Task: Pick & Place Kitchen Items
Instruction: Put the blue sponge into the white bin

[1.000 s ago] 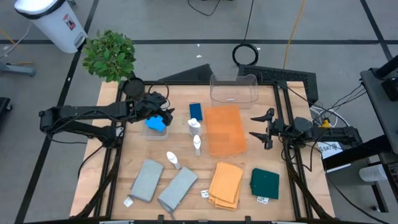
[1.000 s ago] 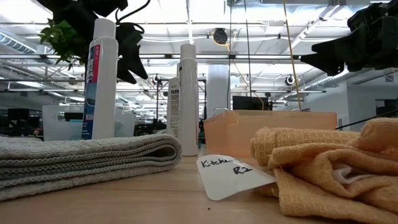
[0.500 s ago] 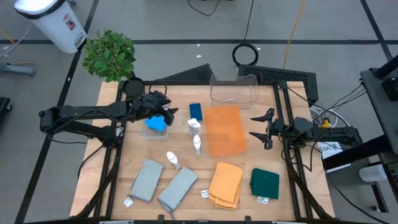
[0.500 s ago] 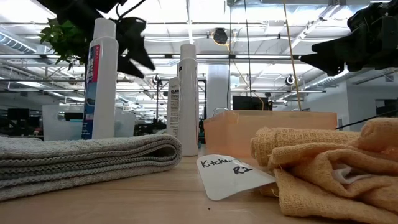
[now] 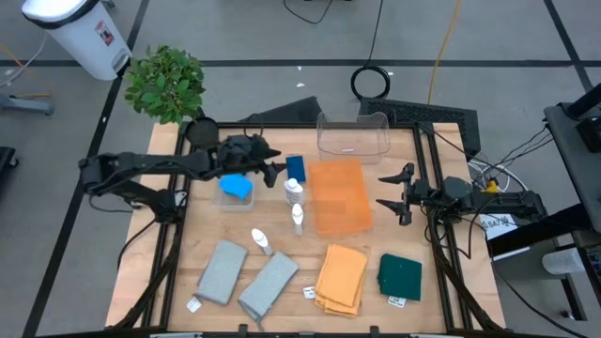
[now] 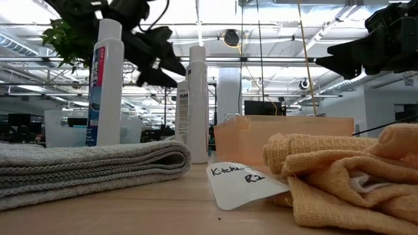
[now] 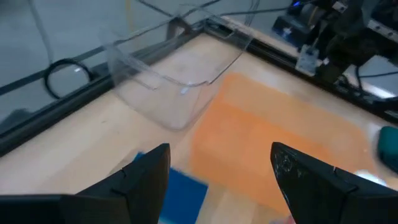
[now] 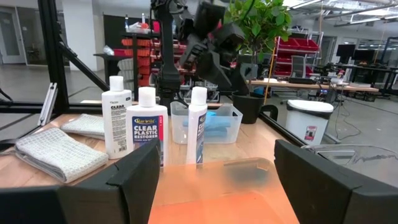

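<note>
My left gripper (image 5: 276,165) is open and empty above the table, just left of a blue sponge (image 5: 295,168) that lies flat on the wood; the sponge also shows in the left wrist view (image 7: 181,186). Another blue sponge (image 5: 237,186) lies in a small clear bin (image 5: 226,200). Three white bottles (image 5: 292,190) (image 5: 298,218) (image 5: 261,241) stand near the middle. Two grey cloths (image 5: 221,272) (image 5: 269,282), an orange cloth (image 5: 341,277) and a dark green cloth (image 5: 401,277) lie along the near edge. My right gripper (image 5: 392,194) is open and empty at the right.
An orange tray (image 5: 339,195) lies between the two grippers. A larger clear bin (image 5: 353,136) stands at the far edge. A potted plant (image 5: 166,83) stands beyond the far left corner. White paper tags (image 5: 309,292) lie by the cloths.
My left gripper has gone from above the small clear bin toward the table's right edge and now hangs beside the loose blue sponge. The sponge in the bin has stayed where it was.
</note>
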Robot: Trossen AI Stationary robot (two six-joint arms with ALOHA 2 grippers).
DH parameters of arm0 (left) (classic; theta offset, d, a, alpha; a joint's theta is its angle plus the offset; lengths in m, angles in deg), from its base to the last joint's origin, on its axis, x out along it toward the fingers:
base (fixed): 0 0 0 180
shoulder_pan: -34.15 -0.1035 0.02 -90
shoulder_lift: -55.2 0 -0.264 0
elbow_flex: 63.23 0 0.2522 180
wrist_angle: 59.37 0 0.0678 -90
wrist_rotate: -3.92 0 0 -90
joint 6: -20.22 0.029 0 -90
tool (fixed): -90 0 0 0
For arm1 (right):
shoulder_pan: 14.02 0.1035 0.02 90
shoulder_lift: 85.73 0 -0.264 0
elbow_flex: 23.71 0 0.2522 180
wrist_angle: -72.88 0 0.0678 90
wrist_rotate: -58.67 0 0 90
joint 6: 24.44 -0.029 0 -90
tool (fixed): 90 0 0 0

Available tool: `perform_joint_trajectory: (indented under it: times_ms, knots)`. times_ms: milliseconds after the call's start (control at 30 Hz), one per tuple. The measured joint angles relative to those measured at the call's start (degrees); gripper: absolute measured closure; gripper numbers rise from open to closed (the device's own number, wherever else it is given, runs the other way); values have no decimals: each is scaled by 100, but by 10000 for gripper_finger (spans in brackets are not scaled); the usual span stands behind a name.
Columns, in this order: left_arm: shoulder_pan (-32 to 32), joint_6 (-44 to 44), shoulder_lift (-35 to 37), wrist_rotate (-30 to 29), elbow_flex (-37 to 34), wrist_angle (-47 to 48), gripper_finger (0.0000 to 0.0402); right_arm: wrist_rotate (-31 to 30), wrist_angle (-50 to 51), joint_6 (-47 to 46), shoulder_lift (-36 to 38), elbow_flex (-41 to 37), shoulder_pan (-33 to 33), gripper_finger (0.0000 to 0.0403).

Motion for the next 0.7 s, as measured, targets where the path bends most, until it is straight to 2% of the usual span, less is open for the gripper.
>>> perform_joint_trajectory:
  times_ms: [133, 300, 433, 700]
  knots:
    - [-58, -5, -497, 216, 2, -645, 119, 0, 0, 1, 0, 0, 0, 124]
    - [-154, -5, -1034, 183, 36, -758, 119, 2, 0, 1, 0, 1, 0, 124]
    - [-180, 61, -1446, 155, 411, -391, 119, 1, 0, 1, 0, 0, 0, 124]
    - [-49, 786, -2282, 109, 1432, 669, 119, 0, 0, 0, -2, 1, 0, 124]
